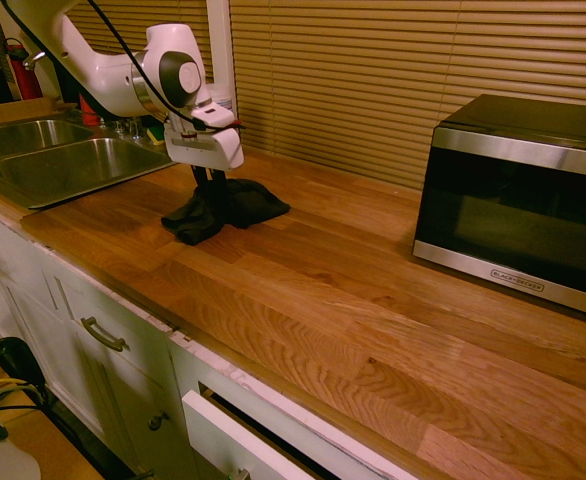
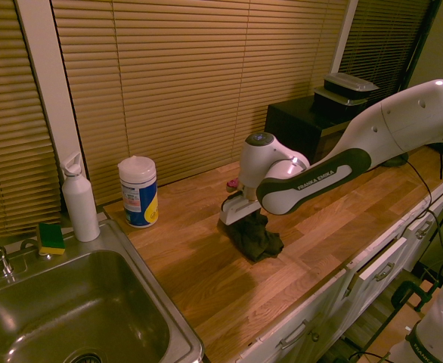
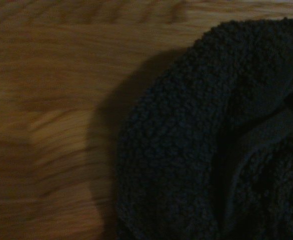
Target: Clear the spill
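The hand [image 1: 209, 178] points down over the wooden desk [image 1: 373, 310] with its fingers clamped on a rumpled black cloth [image 1: 228, 208], which rests bunched on the wood just right of the sink [image 1: 68, 165]. No specks of the spill can be made out on the desk. A microwave [image 1: 523, 200] stands at the far right.

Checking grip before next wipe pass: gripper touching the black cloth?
Touching. First exterior view shows the gripper shut on the cloth, pinching a raised fold.
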Motion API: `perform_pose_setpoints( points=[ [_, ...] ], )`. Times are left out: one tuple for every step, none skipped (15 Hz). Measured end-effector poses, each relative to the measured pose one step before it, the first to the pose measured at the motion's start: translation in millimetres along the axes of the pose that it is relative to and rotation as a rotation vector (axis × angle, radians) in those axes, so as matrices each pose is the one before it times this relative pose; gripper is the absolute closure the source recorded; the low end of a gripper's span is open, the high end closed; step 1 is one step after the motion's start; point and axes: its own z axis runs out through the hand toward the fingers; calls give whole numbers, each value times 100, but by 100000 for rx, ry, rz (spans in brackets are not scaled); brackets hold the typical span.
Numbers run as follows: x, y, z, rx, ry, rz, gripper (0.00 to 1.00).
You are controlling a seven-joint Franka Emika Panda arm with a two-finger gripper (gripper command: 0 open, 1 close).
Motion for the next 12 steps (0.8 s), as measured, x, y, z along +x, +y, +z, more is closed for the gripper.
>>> perform_pose_setpoints(
  points=[
    [-1427, -805, -255, 144, 5, -1275, 100],
    [-1340, -792, -243, -96, 148, -1079, 100],
    [-1203, -833, -252, -181, -119, -949, 100],
    [-978, -772, -169, 39, -46, -715, 100],
    [-845, -750, -137, 473, 142, -780, 100],
    [-693, -676, -91, 427, 313, -789, 100],
    [-757, -698, -155, 376, 206, -815, 100],
    [-818, -732, -164, 549, 38, -819, 100],
    [-931, -775, -170, 321, -39, -773, 100],
    [-930, -809, -195, 151, -42, -569, 100],
    [-794, -766, -203, 4, -178, -577, 100],
    [-626, -695, -156, 192, -154, -452, 100]
  ],
)
